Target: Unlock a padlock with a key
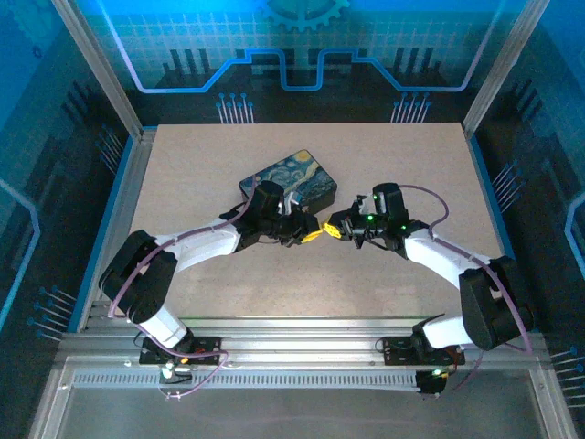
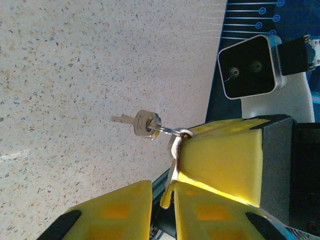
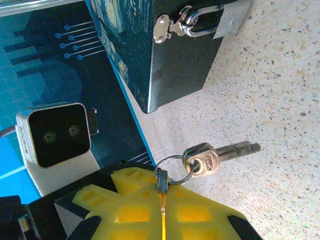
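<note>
My right gripper [image 3: 162, 212] is shut on a key; only the key's edge shows at the seam of the yellow fingers. From it hangs a ring with spare silvery keys [image 3: 210, 159], well above the table. The tiny silvery padlock [image 3: 231, 19] hangs on the latch of the starry-night tin box [image 3: 150, 50]. Seen from the left wrist, the pinched key [image 2: 172, 180] pokes down into the gap of my left gripper [image 2: 162, 210], whose fingers stand apart, open. The spare keys [image 2: 142, 122] dangle beyond. From above, left gripper [image 1: 306, 233] and right gripper [image 1: 336, 229] meet tip to tip before the box [image 1: 288, 178].
The speckled table [image 1: 402, 174] stretches wide to the right of and behind the box. Blue enclosure walls and aluminium rails [image 1: 119, 210] border it. The right arm's camera [image 2: 250, 65] sits close behind the keys.
</note>
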Action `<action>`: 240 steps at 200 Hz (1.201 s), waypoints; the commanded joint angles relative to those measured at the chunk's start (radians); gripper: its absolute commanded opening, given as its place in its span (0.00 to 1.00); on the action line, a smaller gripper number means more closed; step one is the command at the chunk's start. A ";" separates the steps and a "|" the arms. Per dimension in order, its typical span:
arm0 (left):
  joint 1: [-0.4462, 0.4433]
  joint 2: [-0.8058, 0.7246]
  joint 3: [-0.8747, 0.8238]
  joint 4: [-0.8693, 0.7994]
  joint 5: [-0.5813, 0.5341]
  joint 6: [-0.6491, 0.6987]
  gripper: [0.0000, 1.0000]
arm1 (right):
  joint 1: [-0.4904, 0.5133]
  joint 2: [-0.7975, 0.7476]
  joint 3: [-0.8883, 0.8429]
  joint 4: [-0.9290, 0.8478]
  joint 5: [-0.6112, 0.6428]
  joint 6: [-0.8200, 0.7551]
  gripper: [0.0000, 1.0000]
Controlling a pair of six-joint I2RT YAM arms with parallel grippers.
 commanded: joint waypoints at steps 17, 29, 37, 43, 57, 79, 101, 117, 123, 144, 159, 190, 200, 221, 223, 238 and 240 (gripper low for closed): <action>0.021 -0.008 -0.019 -0.015 0.001 0.011 0.21 | 0.015 -0.011 0.023 -0.021 0.003 -0.018 0.07; 0.023 -0.011 -0.018 -0.023 -0.001 0.016 0.21 | 0.016 -0.010 0.020 -0.026 0.005 -0.021 0.07; 0.025 -0.013 -0.017 -0.024 -0.001 0.020 0.21 | 0.016 -0.010 0.020 -0.025 0.002 -0.023 0.07; 0.026 -0.014 -0.016 -0.027 -0.001 0.024 0.21 | 0.015 -0.009 0.020 -0.026 0.001 -0.023 0.07; 0.025 -0.018 -0.016 -0.031 -0.003 0.028 0.22 | 0.015 -0.010 0.021 -0.035 0.003 -0.031 0.08; 0.026 -0.019 -0.016 -0.030 -0.001 0.029 0.22 | 0.016 -0.009 0.017 -0.031 0.004 -0.028 0.08; 0.026 -0.018 -0.016 -0.024 0.006 0.024 0.22 | 0.017 -0.012 0.016 -0.023 0.004 -0.023 0.09; 0.026 -0.015 -0.016 -0.018 0.011 0.020 0.23 | 0.019 -0.009 0.020 -0.021 0.002 -0.023 0.09; 0.027 -0.015 -0.016 -0.015 0.012 0.018 0.22 | 0.020 -0.010 0.023 -0.021 0.004 -0.023 0.09; 0.027 -0.012 -0.017 0.000 0.019 0.010 0.22 | 0.021 -0.003 0.026 -0.020 0.003 -0.023 0.09; 0.025 -0.012 -0.016 0.009 0.025 0.006 0.22 | 0.024 0.002 0.025 -0.012 0.002 -0.019 0.09; 0.022 -0.005 -0.017 0.027 0.040 0.001 0.20 | 0.026 0.012 0.029 -0.003 0.002 -0.016 0.09; 0.022 -0.005 -0.020 0.023 0.037 0.005 0.19 | 0.028 0.017 0.031 -0.001 0.002 -0.016 0.09; 0.022 -0.005 -0.027 0.022 0.034 0.006 0.17 | 0.028 0.018 0.029 0.000 0.004 -0.015 0.09; 0.022 -0.005 -0.027 0.022 0.034 0.005 0.17 | 0.027 0.017 0.028 0.001 0.004 -0.015 0.09; 0.023 -0.006 -0.026 0.023 0.037 0.003 0.17 | 0.027 0.019 0.025 0.001 0.006 -0.014 0.09; 0.021 -0.005 -0.026 0.022 0.035 0.004 0.17 | 0.027 0.019 0.024 0.002 0.006 -0.014 0.09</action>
